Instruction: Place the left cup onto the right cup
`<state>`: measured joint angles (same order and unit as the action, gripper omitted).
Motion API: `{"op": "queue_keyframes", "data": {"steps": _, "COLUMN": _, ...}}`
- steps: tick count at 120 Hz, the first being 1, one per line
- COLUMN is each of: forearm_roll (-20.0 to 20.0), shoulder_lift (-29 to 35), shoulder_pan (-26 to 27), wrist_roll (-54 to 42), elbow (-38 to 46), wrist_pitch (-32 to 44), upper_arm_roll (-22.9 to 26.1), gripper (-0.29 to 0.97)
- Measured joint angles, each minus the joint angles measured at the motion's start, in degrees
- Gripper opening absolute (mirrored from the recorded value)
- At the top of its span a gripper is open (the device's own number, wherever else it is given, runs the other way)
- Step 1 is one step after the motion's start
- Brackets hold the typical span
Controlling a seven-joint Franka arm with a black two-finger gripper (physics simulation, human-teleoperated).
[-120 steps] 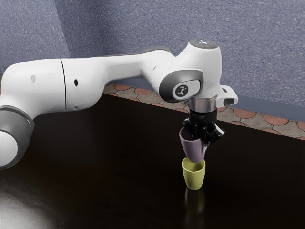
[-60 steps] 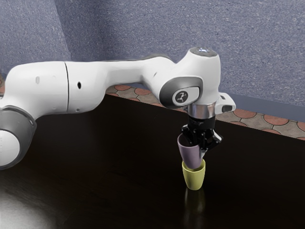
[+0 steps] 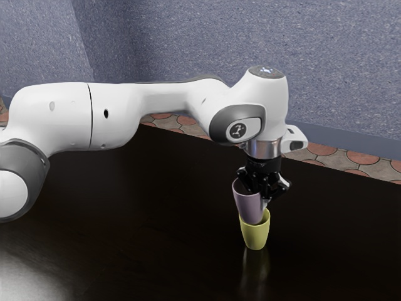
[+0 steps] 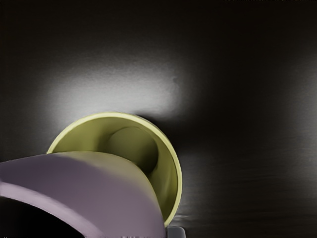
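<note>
Gripper clamps purple cup by its rim. Cup sits lower than a second ago, base now inside yellow cup just below the fingers. Release looks near.

Tilted lilac cup is dipping its base inside the rim of the olive-yellow cup, which is standing upright, mouth up.

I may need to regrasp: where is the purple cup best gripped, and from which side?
By its rim, from above, one finger inside and one outside. The purple cup sits mouth-up with its base in the yellow cup, so only its upper wall is free. The gripper holds it there.
</note>
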<state>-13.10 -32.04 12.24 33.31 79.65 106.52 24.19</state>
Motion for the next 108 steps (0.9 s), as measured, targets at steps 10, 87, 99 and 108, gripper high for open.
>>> {"op": "queue_keyframes", "data": {"steps": 10, "forearm_roll": 0.0, "shoulder_lift": 0.0, "shoulder_pan": -0.01, "wrist_roll": 0.05, "elbow": 0.13, "wrist_pitch": 0.03, "upper_arm_roll": -0.01, "gripper": -0.1}}
{"op": "queue_keyframes", "data": {"steps": 87, "forearm_roll": -0.24, "shoulder_lift": -0.63, "shoulder_pan": -1.14, "wrist_roll": 0.33, "elbow": 2.55, "wrist_pitch": 1.4, "upper_arm_roll": -0.26, "gripper": -0.11}}
{"op": "queue_keyframes", "data": {"steps": 99, "forearm_roll": -0.24, "shoulder_lift": -0.8, "shoulder_pan": -1.13, "wrist_roll": 0.35, "elbow": 3.11, "wrist_pitch": 1.71, "upper_arm_roll": -0.28, "gripper": -0.1}}
{"op": "queue_keyframes", "data": {"steps": 108, "forearm_roll": -0.23, "shoulder_lift": -1.02, "shoulder_pan": -1.13, "wrist_roll": 0.39, "elbow": 3.21, "wrist_pitch": 1.88, "upper_arm_roll": -0.28, "gripper": -0.1}}
